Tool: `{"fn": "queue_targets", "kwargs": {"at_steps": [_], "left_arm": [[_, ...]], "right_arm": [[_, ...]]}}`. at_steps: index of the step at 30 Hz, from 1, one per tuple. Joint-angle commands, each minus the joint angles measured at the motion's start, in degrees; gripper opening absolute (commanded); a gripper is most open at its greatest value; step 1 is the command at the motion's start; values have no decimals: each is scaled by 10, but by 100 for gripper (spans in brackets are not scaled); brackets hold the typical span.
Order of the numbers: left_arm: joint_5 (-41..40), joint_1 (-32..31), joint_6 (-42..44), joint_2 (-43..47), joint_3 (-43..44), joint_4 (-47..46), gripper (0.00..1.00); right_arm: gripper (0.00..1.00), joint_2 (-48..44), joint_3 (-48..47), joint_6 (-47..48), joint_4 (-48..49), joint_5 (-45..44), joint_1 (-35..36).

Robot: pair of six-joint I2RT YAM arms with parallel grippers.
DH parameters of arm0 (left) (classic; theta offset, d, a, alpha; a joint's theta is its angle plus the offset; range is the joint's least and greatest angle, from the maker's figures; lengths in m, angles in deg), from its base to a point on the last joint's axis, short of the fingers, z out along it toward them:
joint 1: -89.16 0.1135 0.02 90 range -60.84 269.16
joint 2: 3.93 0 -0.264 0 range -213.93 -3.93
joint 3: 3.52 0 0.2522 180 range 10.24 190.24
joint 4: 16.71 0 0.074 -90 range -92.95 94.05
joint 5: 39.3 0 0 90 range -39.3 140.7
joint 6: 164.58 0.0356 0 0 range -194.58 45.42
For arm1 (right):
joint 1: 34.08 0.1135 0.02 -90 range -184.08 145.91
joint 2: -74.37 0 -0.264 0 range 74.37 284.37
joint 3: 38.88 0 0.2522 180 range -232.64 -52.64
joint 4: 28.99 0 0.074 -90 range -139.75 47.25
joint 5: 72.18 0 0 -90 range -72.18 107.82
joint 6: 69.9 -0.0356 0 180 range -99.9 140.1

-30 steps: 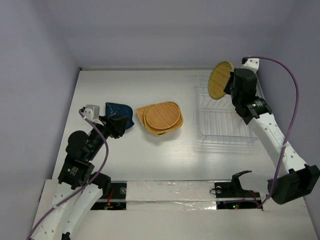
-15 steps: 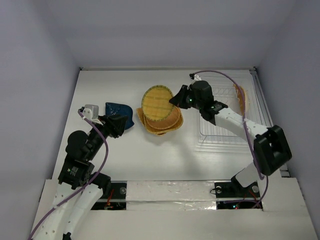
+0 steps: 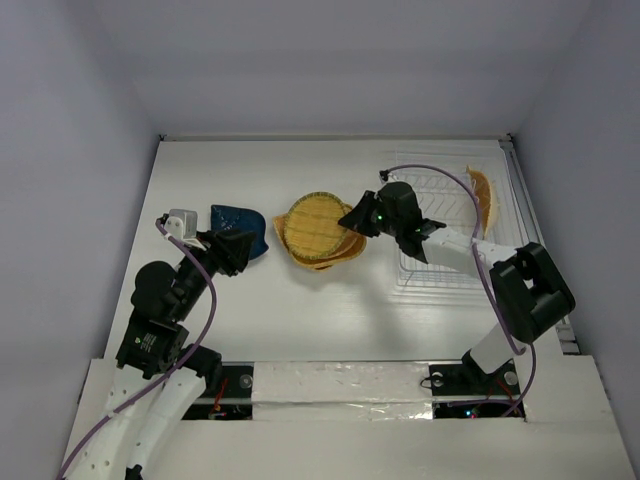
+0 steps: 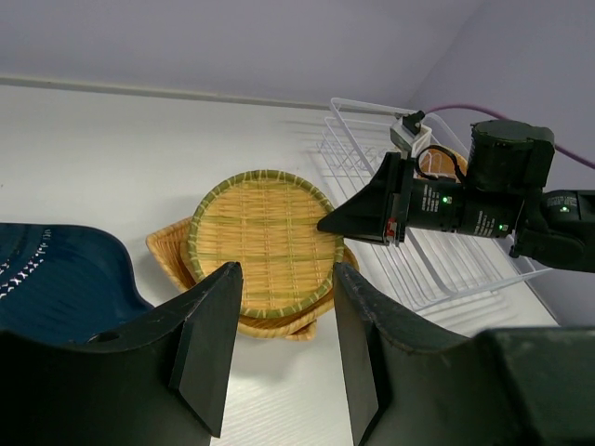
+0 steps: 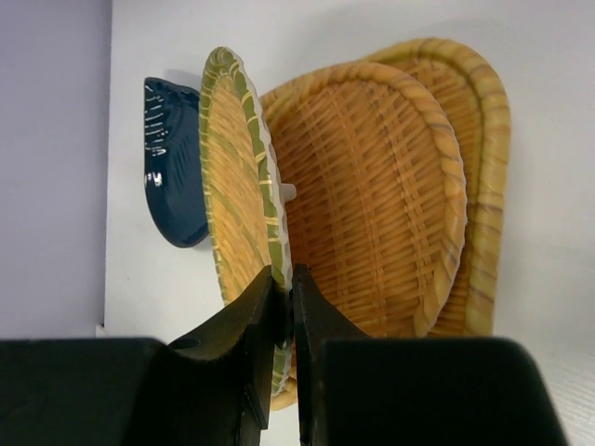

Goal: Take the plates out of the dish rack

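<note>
Clamping the round plate (image 3: 316,224) edgewise, right gripper (image 3: 350,218) holds it seemingly touching the stack (image 3: 326,262); left gripper (image 4: 282,279) gapes.

No readable text, labels, brands, numbers or signs on anything in view.

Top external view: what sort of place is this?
Probably a lab test cell, not a kitchen: bare white table walled on three sides, two arms bolted at its edge, only a dish rack and plates.

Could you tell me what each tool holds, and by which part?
The right tool pinches the round green-rimmed plate by its rim; the left tool holds nothing.
</note>
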Motion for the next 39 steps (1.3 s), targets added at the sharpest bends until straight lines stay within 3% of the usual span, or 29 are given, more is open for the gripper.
{"fn": "queue_targets", "kwargs": {"at_steps": [1, 10, 12, 16, 20, 24, 28, 29, 32, 33, 34, 39], "left_arm": [[6, 2, -1, 3, 4, -25, 41], [5, 2, -1, 3, 4, -25, 41], [7, 2, -1, 4, 4, -25, 41], [8, 2, -1, 3, 4, -26, 41], [8, 2, 0, 3, 4, -25, 41], [8, 2, -1, 4, 5, -25, 41], [8, 2, -1, 5, 5, -24, 41], [8, 2, -1, 5, 5, -24, 41], [8, 2, 0, 6, 5, -23, 41], [8, 2, 0, 7, 5, -23, 41], [8, 2, 0, 8, 4, -23, 41], [13, 2, -1, 21, 2, -21, 41]], "right_arm": [[5, -13, 3, -15, 56, -10, 3], [20, -12, 4, -13, 36, -43, 3], [29, -11, 0, -4, 20, -52, 3], [34, -20, 6, 2, 18, -63, 3], [47, -33, 9, 11, 4, -78, 3], [67, -66, 15, 24, -19, -114, 3], [70, -121, 21, 46, -67, -173, 3], [69, -135, 24, 50, -73, -187, 3], [31, -191, 20, 82, -130, -280, 3], [7, -203, 6, 104, -157, -356, 3], [0, -221, -1, 113, -206, -400, -3], [2, -251, -17, 162, -309, -612, -97]]}}
